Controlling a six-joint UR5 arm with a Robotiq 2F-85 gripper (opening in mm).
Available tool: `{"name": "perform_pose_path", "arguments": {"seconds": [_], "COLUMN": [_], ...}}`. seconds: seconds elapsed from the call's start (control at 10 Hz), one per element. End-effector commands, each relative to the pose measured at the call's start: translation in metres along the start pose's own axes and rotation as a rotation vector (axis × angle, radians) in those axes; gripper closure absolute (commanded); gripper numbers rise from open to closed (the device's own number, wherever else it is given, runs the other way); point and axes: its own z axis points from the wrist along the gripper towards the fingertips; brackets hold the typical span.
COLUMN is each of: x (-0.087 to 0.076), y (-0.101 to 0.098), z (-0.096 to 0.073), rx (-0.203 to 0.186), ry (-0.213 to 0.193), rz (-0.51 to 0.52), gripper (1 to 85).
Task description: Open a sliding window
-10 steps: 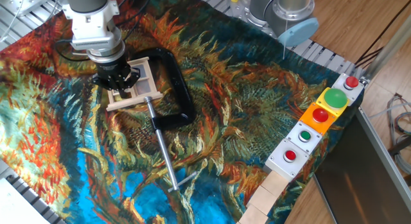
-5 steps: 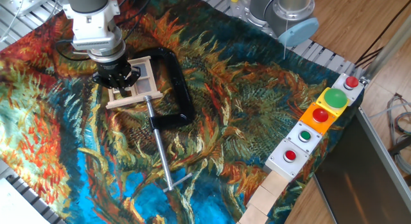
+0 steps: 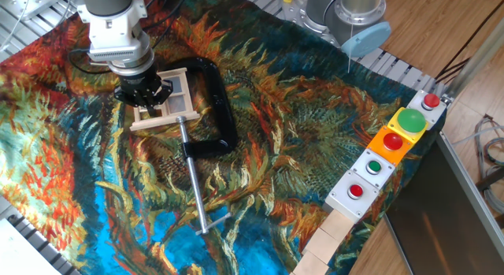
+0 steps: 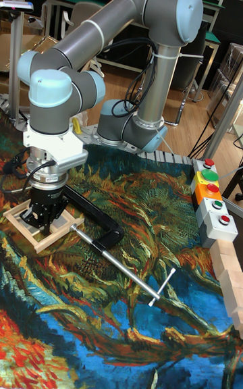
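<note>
The sliding window [image 3: 178, 109] is a small pale wooden frame lying flat on the painted cloth at the upper left. My gripper [image 3: 144, 98] points straight down into it, and its body hides the left half of the frame. In the tall fixed view the dark fingers [image 4: 37, 212] taper close together and touch down inside the window [image 4: 52, 238]. The fingertips stand together with nothing held between them. The panes under the gripper are hidden.
A black C-clamp [image 3: 221, 111] rests against the window's right side, and its steel rod [image 3: 193, 184] runs toward the front. Button boxes [image 3: 390, 145] and wooden blocks [image 3: 331, 235] line the right edge. A second arm's base [image 3: 346, 15] stands at the back.
The window and the clamp's body have barely shifted, like my gripper. The far end of the clamp's rod has swung left.
</note>
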Motion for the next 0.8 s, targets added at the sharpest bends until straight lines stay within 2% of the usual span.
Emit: {"name": "perform_pose_path", "arguments": {"seconds": [0.0,0.4,0.7], "x": [0.0021,0.0068,0.0046], "y": [0.0004,0.0024,0.0023], "z": [-0.0019,-0.0049,-0.0037], "rx": [-0.006,-0.008,-0.011], "ry": [0.001,0.012,-0.004], "rz": [0.013,0.016,0.015], "gripper": [84.3,84.3,84.3]}}
